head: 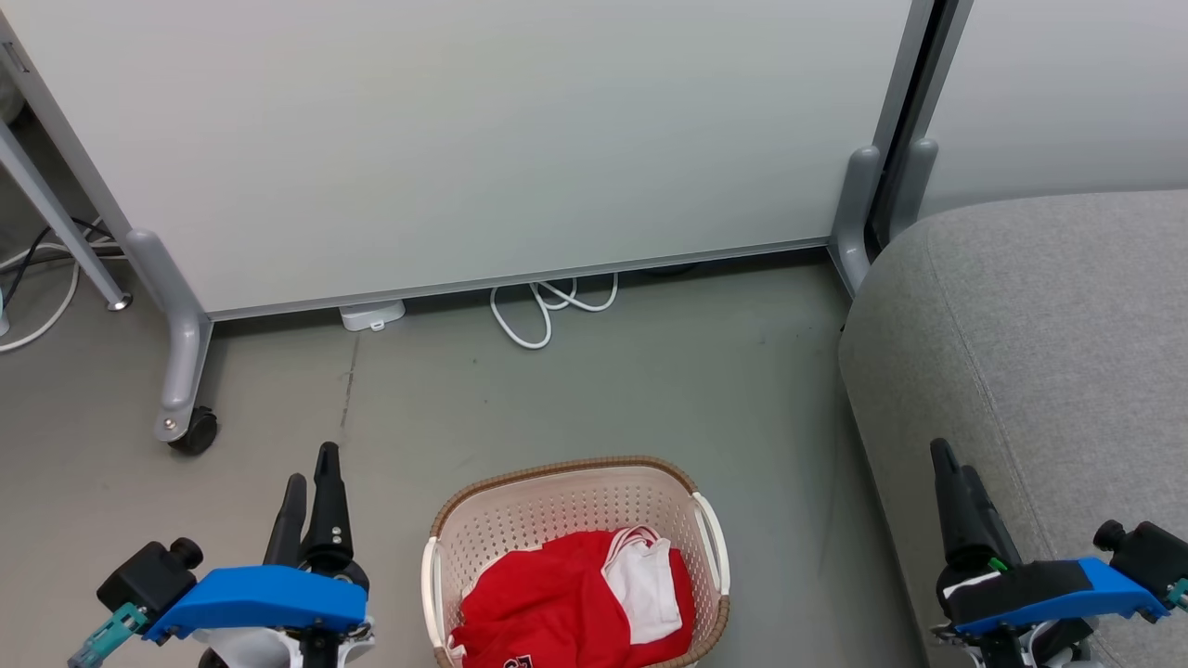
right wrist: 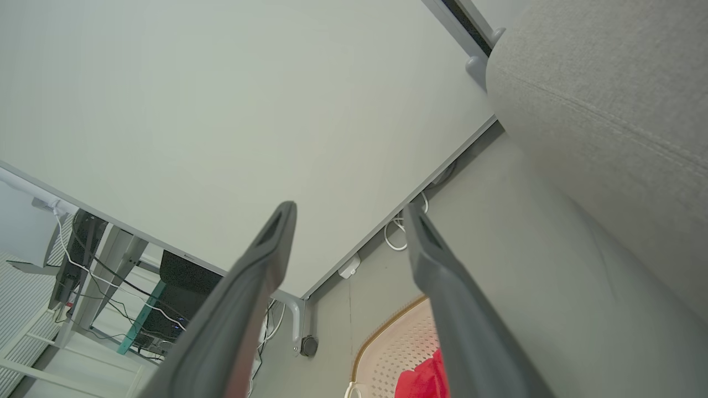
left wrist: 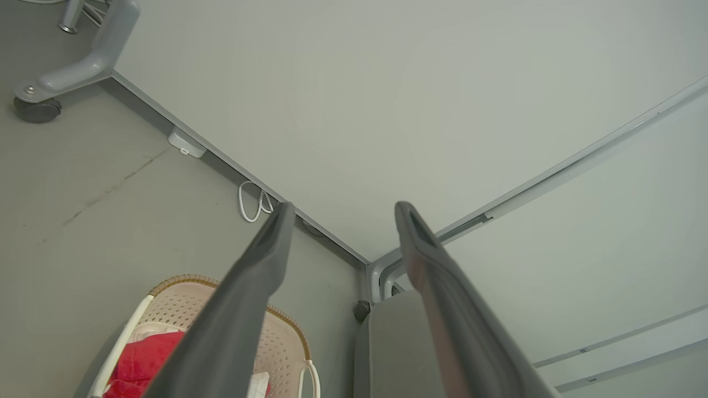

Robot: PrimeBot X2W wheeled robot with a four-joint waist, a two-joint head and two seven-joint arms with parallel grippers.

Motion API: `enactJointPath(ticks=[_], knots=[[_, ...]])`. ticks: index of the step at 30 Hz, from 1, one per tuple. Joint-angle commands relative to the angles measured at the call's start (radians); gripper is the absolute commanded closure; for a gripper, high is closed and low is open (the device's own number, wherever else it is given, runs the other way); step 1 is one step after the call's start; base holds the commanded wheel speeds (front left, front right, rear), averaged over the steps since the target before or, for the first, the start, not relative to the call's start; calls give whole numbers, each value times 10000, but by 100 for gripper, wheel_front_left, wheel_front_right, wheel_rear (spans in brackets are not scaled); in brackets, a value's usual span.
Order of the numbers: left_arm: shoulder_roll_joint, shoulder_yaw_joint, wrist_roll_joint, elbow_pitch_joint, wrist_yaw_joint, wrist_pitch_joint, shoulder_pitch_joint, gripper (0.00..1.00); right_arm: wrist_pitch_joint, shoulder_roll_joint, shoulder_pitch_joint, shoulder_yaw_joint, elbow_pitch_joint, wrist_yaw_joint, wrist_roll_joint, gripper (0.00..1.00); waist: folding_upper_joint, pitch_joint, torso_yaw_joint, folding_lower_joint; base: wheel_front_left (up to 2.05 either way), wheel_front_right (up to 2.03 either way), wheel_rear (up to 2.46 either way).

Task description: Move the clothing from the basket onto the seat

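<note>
The clothing (head: 566, 603) is lying inside the basket (head: 557, 506) at six o'clock; the seat (head: 1049, 325) is sitting at three; the left gripper (head: 311, 467) at seven and the right gripper (head: 954, 461) at five are both gaping wide, empty.

Red clothing (head: 575, 603) crumpled in cream basket (head: 557, 501), grey seat (head: 1049, 343) beside

Grey floor (head: 557, 399) meets a pale wheeled partition (head: 464, 139), white cable (head: 543, 311) looped beneath

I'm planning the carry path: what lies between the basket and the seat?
Only a strip of bare grey floor separates the basket from the seat. The head view shows this.
</note>
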Motion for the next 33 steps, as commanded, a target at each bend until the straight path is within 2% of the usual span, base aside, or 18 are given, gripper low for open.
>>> enactJointPath(ticks=[1,2,14,33], knots=[[78,-56,186,-112,-11,-83,-265,0,-77,-59,-286,27,-138,15,-178,0,-1,0,1,0,0,0,0],[85,-139,808,-107,-43,-180,-278,0,-174,-62,-311,69,-94,15,-661,0,-1,9,10,0,0,0,0],[127,-409,2708,-92,-81,-521,-285,0,-515,-69,-320,106,-28,18,-2296,0,-1,6,63,0,0,0,0],[127,-643,4590,166,-208,-1030,-423,0,-1023,-81,-442,294,327,21,-4553,0,-1,19,155,0,0,0,0]])
